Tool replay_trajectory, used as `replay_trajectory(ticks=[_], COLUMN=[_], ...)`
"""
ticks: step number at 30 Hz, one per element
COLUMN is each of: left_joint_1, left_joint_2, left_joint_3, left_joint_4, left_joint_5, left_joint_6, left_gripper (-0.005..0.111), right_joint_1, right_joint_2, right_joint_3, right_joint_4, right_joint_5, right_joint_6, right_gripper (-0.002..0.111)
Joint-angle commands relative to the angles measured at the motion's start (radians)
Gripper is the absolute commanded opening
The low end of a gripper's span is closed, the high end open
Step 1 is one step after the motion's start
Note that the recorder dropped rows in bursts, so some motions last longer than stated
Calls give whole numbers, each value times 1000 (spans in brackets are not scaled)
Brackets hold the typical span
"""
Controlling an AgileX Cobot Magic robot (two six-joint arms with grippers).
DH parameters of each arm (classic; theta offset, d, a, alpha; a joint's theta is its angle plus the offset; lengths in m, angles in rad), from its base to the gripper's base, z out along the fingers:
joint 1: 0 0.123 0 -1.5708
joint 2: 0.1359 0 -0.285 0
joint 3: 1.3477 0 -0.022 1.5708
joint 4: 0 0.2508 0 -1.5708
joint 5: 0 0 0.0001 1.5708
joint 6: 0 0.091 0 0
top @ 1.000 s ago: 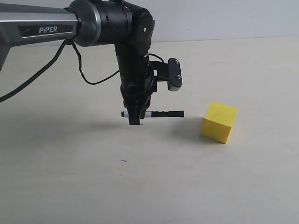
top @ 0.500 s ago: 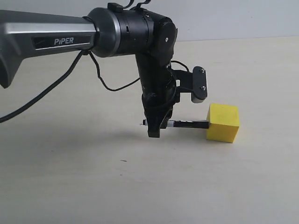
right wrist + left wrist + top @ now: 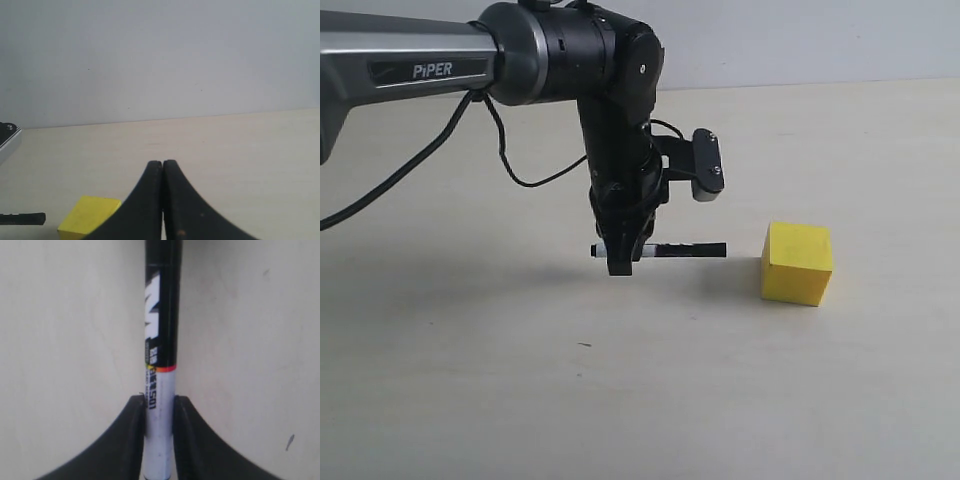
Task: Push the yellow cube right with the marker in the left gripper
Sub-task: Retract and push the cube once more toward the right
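Observation:
My left gripper [image 3: 620, 262] hangs just above the table on the black PIPER arm, shut on the marker [image 3: 670, 249]. The marker lies level, its black cap end pointing right toward the yellow cube [image 3: 797, 262], with a small gap between them. In the left wrist view the marker [image 3: 161, 340] runs between the two black fingers [image 3: 131, 435], which clamp its white barrel; the left gripper [image 3: 159, 401] holds it firmly. My right gripper [image 3: 162, 163] is shut on nothing, and beside it the yellow cube [image 3: 90, 216] and the marker's cap tip [image 3: 22, 218] show low on the table.
The pale wooden table [image 3: 620, 400] stretches flat around the cube. A small dark speck [image 3: 584, 345] marks the surface in front of the arm. Black cables [image 3: 510, 160] loop from the arm. A plain grey wall [image 3: 160, 55] stands behind.
The arm first moved right until the marker's cap touched the cube and shifted it slightly right and squared it. Now the arm has drawn back left, leaving a gap.

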Motion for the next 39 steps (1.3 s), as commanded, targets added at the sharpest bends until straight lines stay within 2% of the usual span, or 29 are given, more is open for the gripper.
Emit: replay_trajectory(ticks=[1,19,28,39], left_joint_1=[-3,-9,-9,-13], left_joint_2=[-3,13,62,100], left_joint_3=[-7,-7,-117,-124], left_joint_4=[-3,33,-7,-4], left_joint_5=[-17,-48,43,54], left_joint_6=[-4,34,55,75], left_gripper=[0,0,0,0], right_joint_1=[-5,-5,-5,-5], right_joint_2=[-6,-6,-6,-6], right_joint_3=[5,5,5,5], right_joint_4=[-4,-4,-4,-4], right_joint_5=[-8,-8,-8,-8], right_joint_6=[-5,-3,-3,-3], right_gripper=[0,0,0,0])
